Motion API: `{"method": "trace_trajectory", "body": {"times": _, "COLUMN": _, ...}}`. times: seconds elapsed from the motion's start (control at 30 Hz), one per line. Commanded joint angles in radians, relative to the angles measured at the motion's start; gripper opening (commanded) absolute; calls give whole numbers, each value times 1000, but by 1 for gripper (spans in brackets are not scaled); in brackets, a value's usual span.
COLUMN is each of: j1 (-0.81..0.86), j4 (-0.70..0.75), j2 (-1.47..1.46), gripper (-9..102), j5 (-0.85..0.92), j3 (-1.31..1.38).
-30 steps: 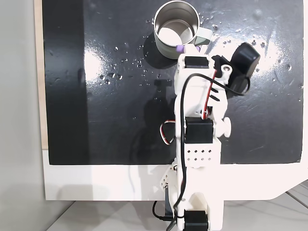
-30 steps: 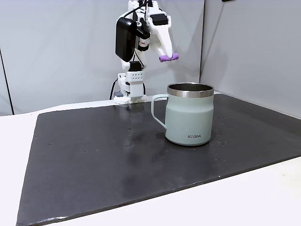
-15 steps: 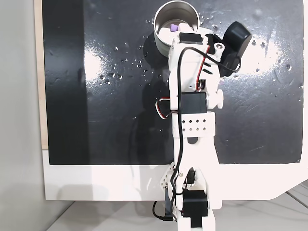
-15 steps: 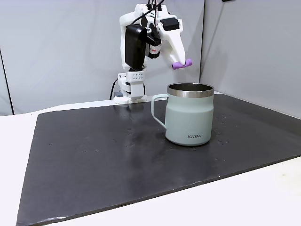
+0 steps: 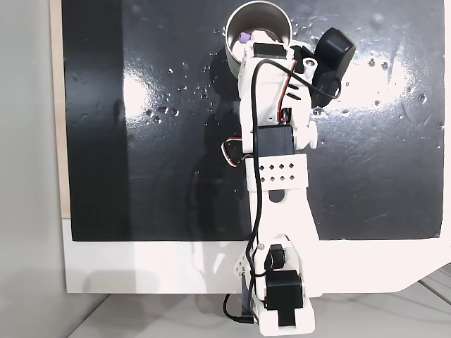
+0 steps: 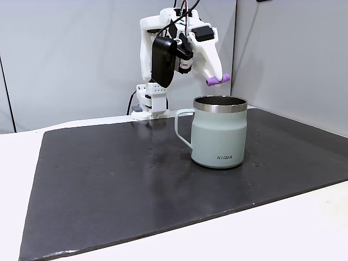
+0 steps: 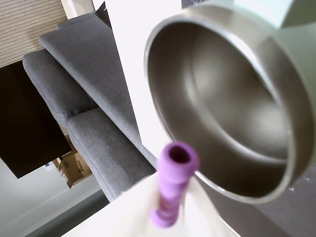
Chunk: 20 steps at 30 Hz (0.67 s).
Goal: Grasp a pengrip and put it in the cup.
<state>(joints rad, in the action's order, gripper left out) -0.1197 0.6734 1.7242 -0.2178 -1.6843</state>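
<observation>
**Q:** Where does the cup sit, and how is it turned?

**A:** The cup (image 6: 219,131) stands upright on the black mat (image 6: 109,185). In a fixed view from the side, its handle (image 6: 182,127) points left, toward the arm's base (image 6: 150,101). Its outside is pale grey-green, its rim and inside bare steel. In a fixed view from above, the cup (image 5: 262,20) lies at the top of the mat (image 5: 141,141), partly covered by the arm (image 5: 275,148).

**Q:** What is the gripper doing relative to the cup?

**A:** The gripper (image 6: 216,80) hangs above the cup's rim, just over its opening, apart from the metal. Its white fingers (image 6: 211,57) are closed on the pengrip (image 6: 218,80), a small light-purple ribbed tube held roughly level, with both ends jutting past the fingertips.

**Q:** Where is the pengrip as seen from above and from the wrist?

**A:** From above, the pengrip (image 5: 244,36) shows as a purple spot within the cup's rim, toward its left side. In the wrist view, the pengrip (image 7: 173,182) points end-on at the camera, its hollow bore visible, pinched between blurred pale fingers (image 7: 133,212). The cup (image 7: 197,34) lies beyond it, the open steel inside facing the lens.

**Q:** Is the pengrip touching the cup?

**A:** No; the side view shows a clear gap between it and the rim.
</observation>
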Motion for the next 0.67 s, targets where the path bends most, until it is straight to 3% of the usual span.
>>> {"method": "trace_trajectory", "body": {"times": 0.0, "j1": -6, "j4": 26, "j2": -6, "gripper": 22, "j5": 17, "j3": 112}}
{"method": "trace_trajectory", "body": {"times": 0.07, "j1": -6, "j4": 49, "j2": -17, "gripper": 26, "j5": 23, "j3": 130}}
{"method": "trace_trajectory", "body": {"times": 0.63, "j1": -3, "j4": 52, "j2": -17, "gripper": 25, "j5": 43, "j3": 133}}
